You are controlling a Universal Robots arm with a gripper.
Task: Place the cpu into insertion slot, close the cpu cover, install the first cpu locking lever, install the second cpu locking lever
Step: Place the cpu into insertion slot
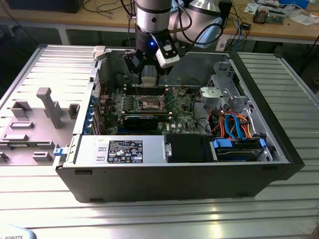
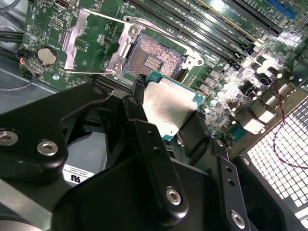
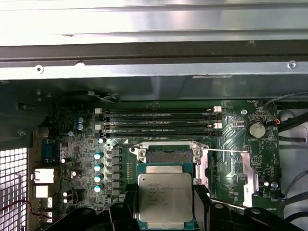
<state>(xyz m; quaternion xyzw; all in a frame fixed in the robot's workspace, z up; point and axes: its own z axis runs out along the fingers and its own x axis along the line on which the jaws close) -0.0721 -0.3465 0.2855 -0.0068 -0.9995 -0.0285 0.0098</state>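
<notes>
The black end effector (image 2: 169, 111) pinches the small silver-topped square cpu (image 2: 166, 103) near the dark silver-rimmed insertion slot (image 2: 153, 60); set down tilted, it might jam and damage that slot

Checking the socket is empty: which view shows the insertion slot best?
The second wrist view: the insertion slot lies bare, its contact field visible past the cpu. In the first wrist view the cpu hides most of it; the exterior view shows it from afar.
</notes>
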